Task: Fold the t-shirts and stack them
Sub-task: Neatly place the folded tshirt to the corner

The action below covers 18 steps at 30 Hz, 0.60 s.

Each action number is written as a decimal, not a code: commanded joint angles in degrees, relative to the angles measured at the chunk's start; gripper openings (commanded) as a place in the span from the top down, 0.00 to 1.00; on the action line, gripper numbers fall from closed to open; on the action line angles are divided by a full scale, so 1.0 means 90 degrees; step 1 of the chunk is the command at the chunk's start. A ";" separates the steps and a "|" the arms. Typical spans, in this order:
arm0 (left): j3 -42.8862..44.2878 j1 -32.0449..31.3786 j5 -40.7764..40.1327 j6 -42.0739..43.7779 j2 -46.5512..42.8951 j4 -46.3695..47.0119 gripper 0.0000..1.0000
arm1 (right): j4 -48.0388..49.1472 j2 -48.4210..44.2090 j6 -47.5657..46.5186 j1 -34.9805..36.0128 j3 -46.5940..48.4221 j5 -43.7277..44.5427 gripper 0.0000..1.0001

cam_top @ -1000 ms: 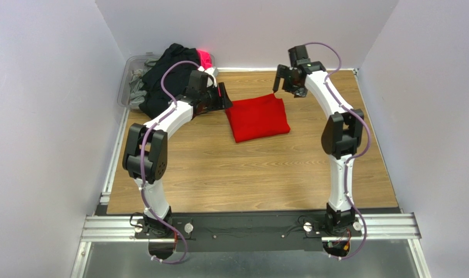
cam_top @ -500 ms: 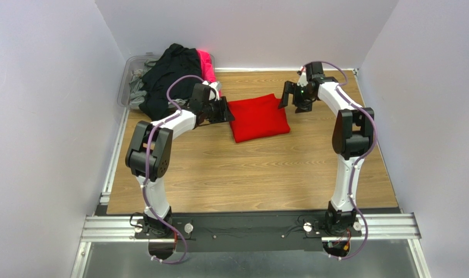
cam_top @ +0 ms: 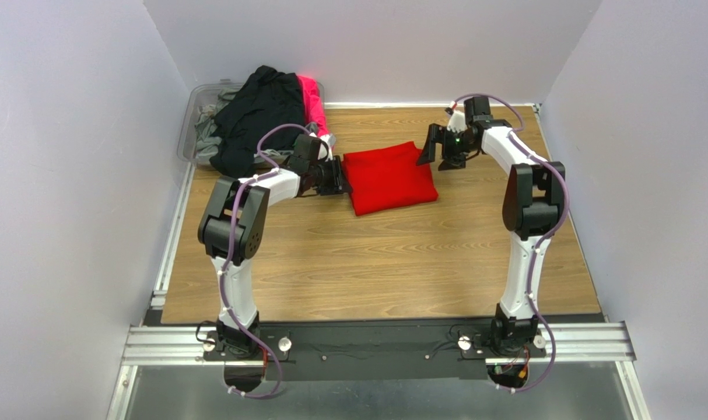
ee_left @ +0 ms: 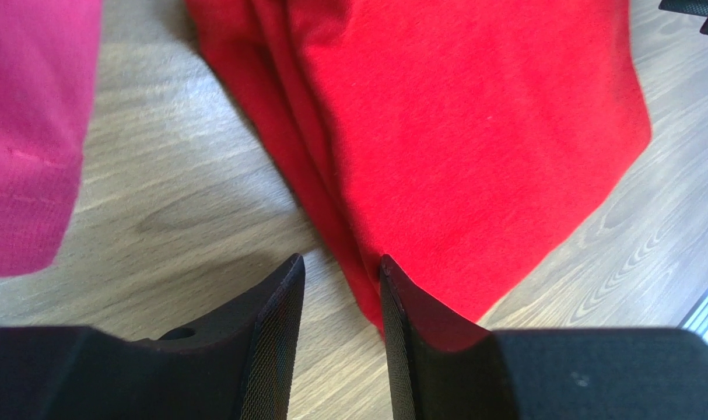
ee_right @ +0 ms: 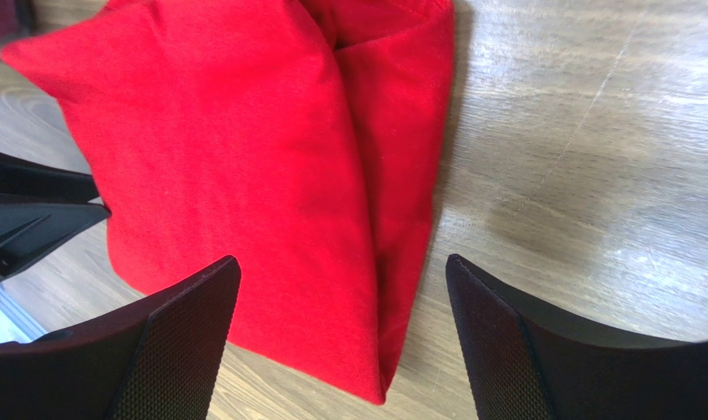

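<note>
We should pinch all layers of the red shirt (cam_top: pixel 389 178) — left gripper (ee_left: pixel 340 264) narrow, right gripper (ee_right: pixel 342 262) wide, both empty.

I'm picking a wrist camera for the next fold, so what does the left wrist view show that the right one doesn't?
Left wrist only: the hot pink t-shirt at the frame's left, and stacked layers along the edge of the red t-shirt by the left tool. Right wrist only: the seam where two folded flaps meet, framed by the wide-open right tool. Both: the folded red t-shirt on the table.
</note>
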 commanded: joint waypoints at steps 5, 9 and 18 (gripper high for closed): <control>-0.0192 -0.0039 0.0049 0.0006 0.0251 0.0108 0.61 | 0.0164 0.0433 -0.0210 -0.0035 -0.0205 -0.0338 0.11; -0.0211 -0.0039 0.0059 0.0035 0.0339 0.0108 0.63 | 0.0203 0.0609 -0.0210 -0.0025 -0.0128 -0.0416 0.11; -0.0280 -0.0039 -0.0038 0.0064 0.0378 0.0108 0.64 | 0.0310 0.0834 -0.0133 -0.0006 -0.0166 -0.0904 0.19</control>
